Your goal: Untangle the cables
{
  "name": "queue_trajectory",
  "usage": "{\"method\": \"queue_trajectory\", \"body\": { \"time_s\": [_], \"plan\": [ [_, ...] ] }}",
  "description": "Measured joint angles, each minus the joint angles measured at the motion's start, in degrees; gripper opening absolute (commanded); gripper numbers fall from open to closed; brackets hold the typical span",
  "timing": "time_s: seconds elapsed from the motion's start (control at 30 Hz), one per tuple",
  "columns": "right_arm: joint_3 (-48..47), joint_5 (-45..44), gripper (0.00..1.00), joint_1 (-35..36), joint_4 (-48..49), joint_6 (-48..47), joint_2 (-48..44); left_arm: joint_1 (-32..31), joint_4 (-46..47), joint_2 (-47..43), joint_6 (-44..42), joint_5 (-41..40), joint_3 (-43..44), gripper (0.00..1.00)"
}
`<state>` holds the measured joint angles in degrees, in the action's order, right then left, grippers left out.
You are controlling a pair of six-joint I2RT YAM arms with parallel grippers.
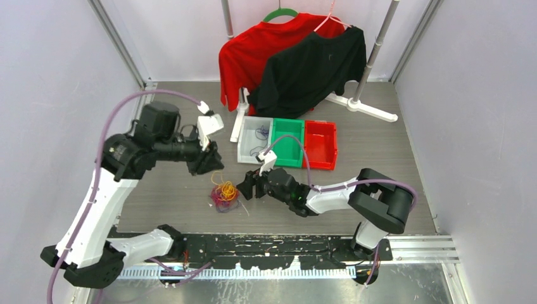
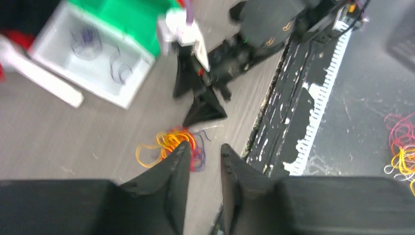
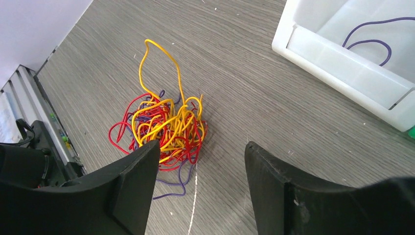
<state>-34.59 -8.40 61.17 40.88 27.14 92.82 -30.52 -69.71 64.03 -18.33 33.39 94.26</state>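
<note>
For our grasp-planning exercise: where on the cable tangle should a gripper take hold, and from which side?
Pinch the yellow loop reaching beyond the tangle, from above on its far side. It lies clear of the rest, so probably one cable alone is caught.

The whole cell is taken in from high behind the near edge of the worktop (image 1: pixel 380 152) by the top external camera, tilted down and set well back. The left wrist view is shot from higher up past the left end effector (image 2: pixel 204 145) and aimed toward the right arm (image 2: pixel 269 22). The right wrist view is taken low and close past the right end effector (image 3: pixel 201 145). The tangle of cables (image 3: pixel 166 127) and the white bin (image 3: pixel 342 54) are shared by all three.
</note>
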Motion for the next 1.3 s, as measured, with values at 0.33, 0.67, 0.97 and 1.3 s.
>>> {"method": "queue_trajectory", "body": {
  "time_s": [0.33,0.67,0.97,1.3],
  "plan": [
    [0.2,-1.6,0.69,0.0,-3.0,-0.5,-5.5,5.8,7.3,4.7,-2.1,-13.9,-30.1,0.80],
    [2.1,-4.2,0.69,0.0,-4.8,-1.1,-11.2,14.9,14.0,17.2,-6.5,-7.3,-30.6,0.73],
    [2.4,-5.4,0.69,0.0,-6.8,-1.1,-12.0,14.9,17.4,21.4,-10.6,-5.3,-31.4,0.46],
    [2.4,-5.5,0.68,0.0,-6.8,-1.1,-12.9,14.9,19.0,24.0,-12.3,-5.9,-32.1,0.04]
  ]
}}
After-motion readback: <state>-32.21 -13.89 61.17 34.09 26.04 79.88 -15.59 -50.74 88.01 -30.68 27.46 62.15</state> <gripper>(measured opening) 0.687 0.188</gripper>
